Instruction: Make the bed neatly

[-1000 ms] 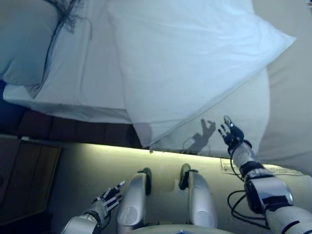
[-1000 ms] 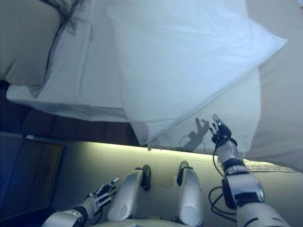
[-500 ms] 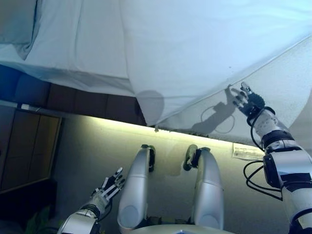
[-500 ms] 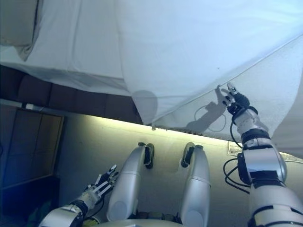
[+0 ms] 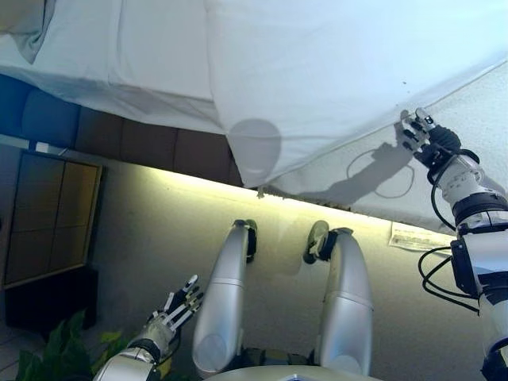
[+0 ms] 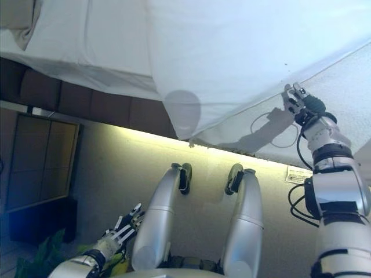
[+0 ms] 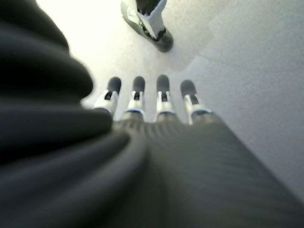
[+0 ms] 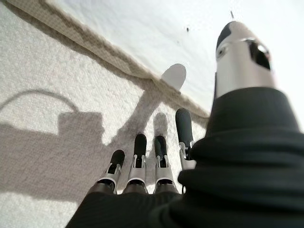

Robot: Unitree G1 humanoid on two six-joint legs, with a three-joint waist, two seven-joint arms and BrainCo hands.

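A white sheet (image 5: 333, 71) covers the bed and hangs over its near side, ending in a corner (image 5: 254, 159). Below its hem the textured white mattress side (image 5: 484, 119) shows. My right hand (image 5: 429, 139) is raised at the hem on the right, fingers straight and relaxed, tips at the mattress just under the sheet's edge. In the right wrist view the fingers (image 8: 140, 156) point at the mattress (image 8: 57, 95) beside the hem (image 8: 95, 47) and hold nothing. My left hand (image 5: 176, 305) hangs low at the lower left, open and empty, over the floor (image 7: 237, 57).
Dark padded panels (image 5: 143, 147) run under the bed's left part. A dark cabinet (image 5: 48, 214) stands at the left, with a green plant (image 5: 55, 353) below it. A paper label (image 5: 413, 236) sits on the floor by the bed. A grey fold of bedding (image 5: 28, 32) lies at the top left.
The camera has shifted, so the bed sits higher in view. My right hand has moved down and to the right, to the sheet's hem. The left hand stays low.
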